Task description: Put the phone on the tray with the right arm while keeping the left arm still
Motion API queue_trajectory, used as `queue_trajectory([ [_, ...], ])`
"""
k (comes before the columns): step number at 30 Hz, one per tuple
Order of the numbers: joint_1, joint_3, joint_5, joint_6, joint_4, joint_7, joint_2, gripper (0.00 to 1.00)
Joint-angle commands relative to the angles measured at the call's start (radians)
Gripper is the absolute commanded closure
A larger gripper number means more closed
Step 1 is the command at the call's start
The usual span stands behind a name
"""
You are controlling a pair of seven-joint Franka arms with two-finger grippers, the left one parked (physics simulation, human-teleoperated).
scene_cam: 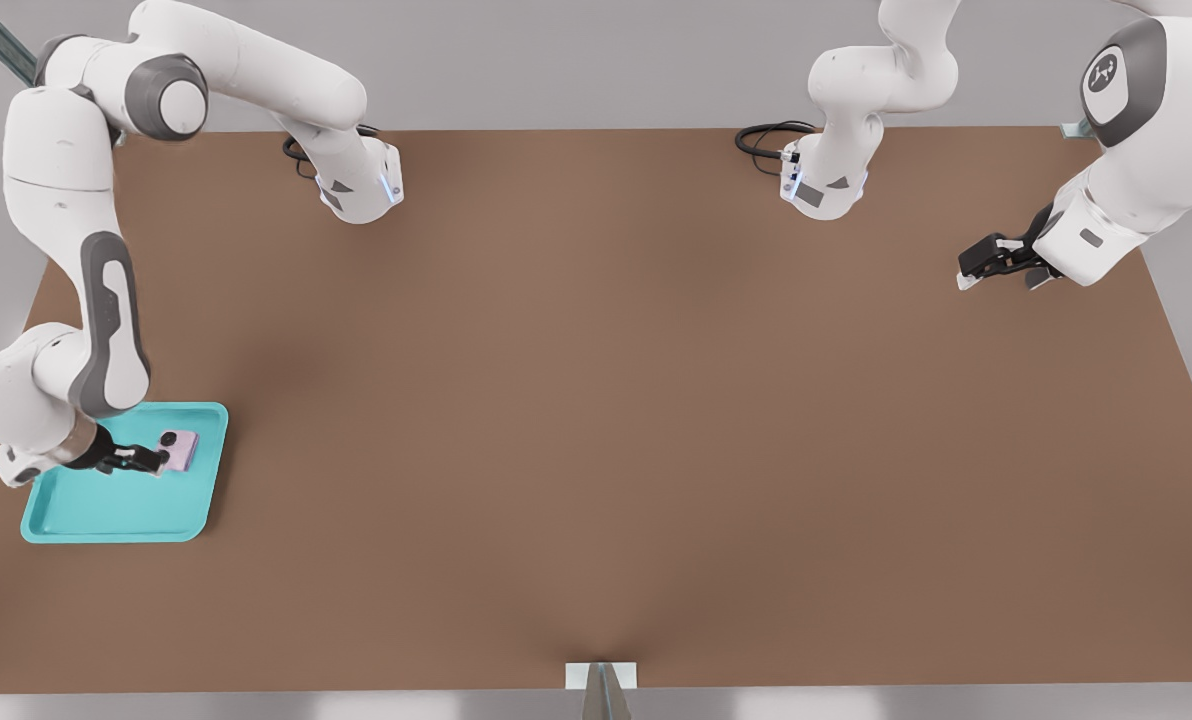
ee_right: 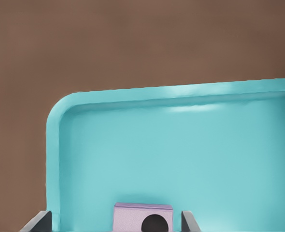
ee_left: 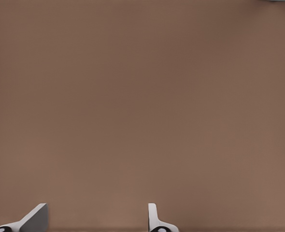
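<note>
The turquoise tray (scene_cam: pixel 106 515) lies near the table's front corner on the front view's left. The pale pink-lilac phone (scene_cam: pixel 182 447) rests inside it, close to the tray's far edge, lens side up. My gripper (scene_cam: pixel 156 460) reaches low over the tray from the left, with its fingers on either side of the phone. In the right wrist view the phone (ee_right: pixel 142 220) sits on the tray floor (ee_right: pixel 181 159) between the two fingertips. A wide gap shows on one side and a narrow one on the other, so the gripper (ee_right: pixel 116 224) is open.
The brown table (scene_cam: pixel 596 420) stretches to the front view's right of the tray. Two arm bases (scene_cam: pixel 356 185) (scene_cam: pixel 821 180) with black cables stand at the back edge. The parked arm's gripper (scene_cam: pixel 991 265) hangs at the far right. A small white bracket (scene_cam: pixel 601 675) sits at the front edge.
</note>
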Motion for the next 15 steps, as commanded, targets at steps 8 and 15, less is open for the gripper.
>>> queue_trajectory([
  [8, 0.474, -0.073, -0.063, -0.771, 0.185, 0.338, -0.388, 0.00],
  [15, 0.554, -0.162, -0.060, -0.727, 0.100, 0.342, -0.480, 0.00],
])
